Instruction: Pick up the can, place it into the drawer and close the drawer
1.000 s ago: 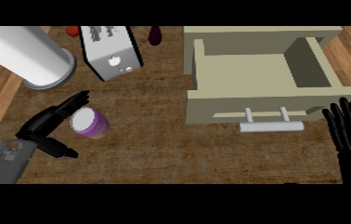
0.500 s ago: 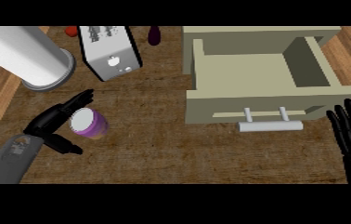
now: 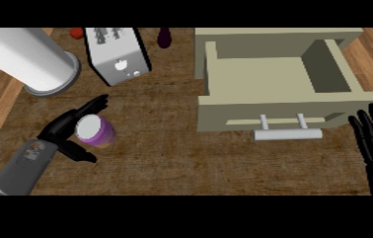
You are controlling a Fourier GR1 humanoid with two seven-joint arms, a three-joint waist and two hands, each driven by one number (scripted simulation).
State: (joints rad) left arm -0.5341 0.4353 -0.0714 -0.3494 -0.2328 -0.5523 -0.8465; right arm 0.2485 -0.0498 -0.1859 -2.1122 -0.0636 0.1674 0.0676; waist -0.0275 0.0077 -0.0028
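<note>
**Inspector:** Head view was the only record. Start with the largest item and say why it stood as it did.

**Assessor:** Drawer (image 3: 280, 86) was pulled fully out over the counter (image 3: 189, 158), its inside bare and its handle (image 3: 286, 133) facing the robot. I judged it stood ready to receive the can, so only the pick, the placing and the closing were left.

**Inspector:** Other fixtures?

**Assessor:** Paper roll (image 3: 36, 59) at far left, toaster (image 3: 116, 54) just beside it, both well apart from the drawer and no obstacle to the carry, in my judgement.

**Inspector:** Location of the can?

**Assessor:** Can (image 3: 94, 131) stood upright on the counter, left of the drawer and well apart from it.

**Inspector:** Left hand?

**Assessor:** Left hand (image 3: 62, 133) sat at the can's left side, fingers spread and reaching along its far side, thumb low on the near side. Digits were apart, cupped about the can without closing on it. Contact I could not confirm.

**Inspector:** Right hand?

**Assessor:** Right hand (image 3: 362, 138) rested at the right edge, near the handle, fingers straight and upward, holding nothing.
</note>
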